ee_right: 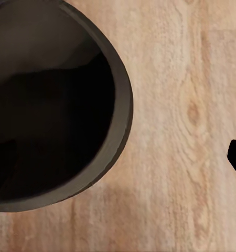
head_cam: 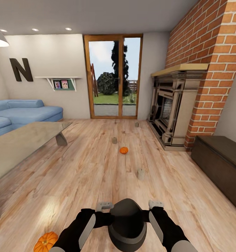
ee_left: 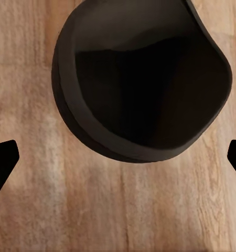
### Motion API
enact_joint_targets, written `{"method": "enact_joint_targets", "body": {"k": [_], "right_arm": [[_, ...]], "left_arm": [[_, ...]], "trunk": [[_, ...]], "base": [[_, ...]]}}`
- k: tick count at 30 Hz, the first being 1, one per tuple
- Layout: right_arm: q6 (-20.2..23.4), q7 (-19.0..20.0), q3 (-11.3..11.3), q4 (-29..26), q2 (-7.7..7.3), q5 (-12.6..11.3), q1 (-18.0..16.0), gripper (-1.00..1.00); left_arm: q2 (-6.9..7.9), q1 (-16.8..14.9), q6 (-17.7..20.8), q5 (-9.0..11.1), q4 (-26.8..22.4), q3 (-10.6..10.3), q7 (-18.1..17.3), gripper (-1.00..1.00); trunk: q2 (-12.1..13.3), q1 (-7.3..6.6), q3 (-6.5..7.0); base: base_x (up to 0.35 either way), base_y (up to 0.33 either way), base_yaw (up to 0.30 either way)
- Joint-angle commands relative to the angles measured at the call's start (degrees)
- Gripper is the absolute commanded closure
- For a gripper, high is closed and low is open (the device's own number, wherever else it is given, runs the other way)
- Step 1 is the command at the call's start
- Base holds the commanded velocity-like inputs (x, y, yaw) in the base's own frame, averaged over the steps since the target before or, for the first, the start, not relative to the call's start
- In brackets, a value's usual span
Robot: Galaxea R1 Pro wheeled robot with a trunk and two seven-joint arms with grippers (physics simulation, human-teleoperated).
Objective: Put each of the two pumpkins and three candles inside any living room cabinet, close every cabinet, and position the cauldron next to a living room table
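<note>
You had the cauldron point(head_cam: 127, 224) on the floor at six o'clock, between both arms. Left gripper point(ee_left: 118, 157) was spread wide; the right's spread I couldn't tell. It looked rigid, bulky, probably heavy: grip opposite rim edges

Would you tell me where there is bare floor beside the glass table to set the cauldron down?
The widest bare floor lies between the table and the line of candles with a pumpkin. The near pumpkin crowds the strip left of the cauldron. Floor in front of the cabinet is bare too.
</note>
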Motion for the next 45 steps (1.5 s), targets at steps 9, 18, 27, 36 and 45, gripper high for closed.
{"method": "enact_joint_targets", "body": {"k": [9, 18, 27, 36, 45], "right_arm": [[0.2, -0.5, 0.2, -0.1, 0.05, -0.6, 0.0, -1.00], [0.2, -0.5, 0.2, 0.0, 0.06, -0.6, 0.0, -1.00], [0.1, -0.5, 0.2, 0.1, 0.05, -0.6, 0.0, -1.00], [-0.5, -0.5, 0.2, 0.4, 0.05, -0.6, 0.0, -1.00], [-0.5, -0.5, 0.2, 0.5, 0.04, -0.6, 0.0, -1.00]], "left_arm": [[0.00, 0.0, 0.2, 0.0, -0.1, 0.0, -0.1, -1.00], [0.00, 0.0, 0.2, 0.0, -0.1, 0.0, -0.1, -1.00], [0.02, 0.0, 0.2, 0.0, 0.0, 0.0, -0.1, -1.00], [0.00, 0.0, -1.4, 0.0, 0.0, 0.0, 0.1, -1.00], [0.00, 0.0, -1.8, 0.0, 0.0, 0.0, 0.1, -1.00]], "trunk": [[0.0, 0.00, -0.06], [0.0, 0.00, -0.06], [0.0, 0.00, -0.06], [0.0, 0.00, -0.06], [0.0, 0.00, -0.06]], "base": [[0.088, 0.006, 0.000], [0.060, 0.000, 0.000], [0.119, -0.028, 0.000], [0.030, -0.004, 0.000], [0.000, 0.000, 0.000]]}}
